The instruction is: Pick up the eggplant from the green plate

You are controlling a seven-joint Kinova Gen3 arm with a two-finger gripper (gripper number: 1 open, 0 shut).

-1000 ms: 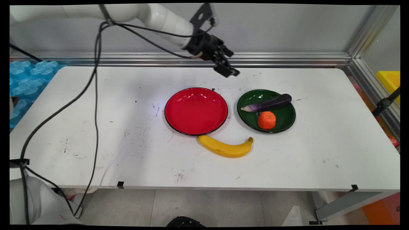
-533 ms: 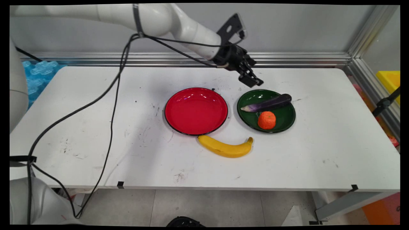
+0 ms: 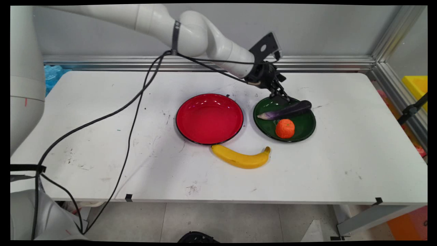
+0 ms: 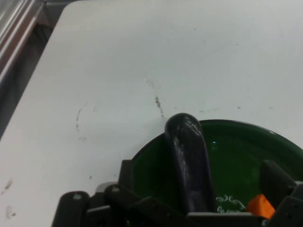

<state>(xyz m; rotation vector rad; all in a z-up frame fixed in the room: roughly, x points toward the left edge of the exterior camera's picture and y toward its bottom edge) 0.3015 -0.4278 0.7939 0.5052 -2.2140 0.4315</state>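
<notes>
A dark purple eggplant (image 3: 286,110) lies across the far half of a green plate (image 3: 307,131), with an orange (image 3: 285,128) just in front of it. My gripper (image 3: 282,99) hangs low over the plate's far left rim, right above the eggplant, and is open. In the hand view the eggplant (image 4: 189,161) runs up between the two spread fingers (image 4: 126,171), which do not touch it. The green plate (image 4: 236,156) fills the space below, and a corner of the orange (image 4: 259,204) shows at the lower right.
An empty red plate (image 3: 209,118) sits left of the green one. A banana (image 3: 240,158) lies on the table in front of both plates. Black cables (image 3: 136,102) hang from the arm across the table's left half. A metal rail (image 3: 324,63) runs along the back edge.
The arm has swung right and down, carrying the gripper from above the red plate's far edge to just over the eggplant on the green plate. The objects have not moved.
</notes>
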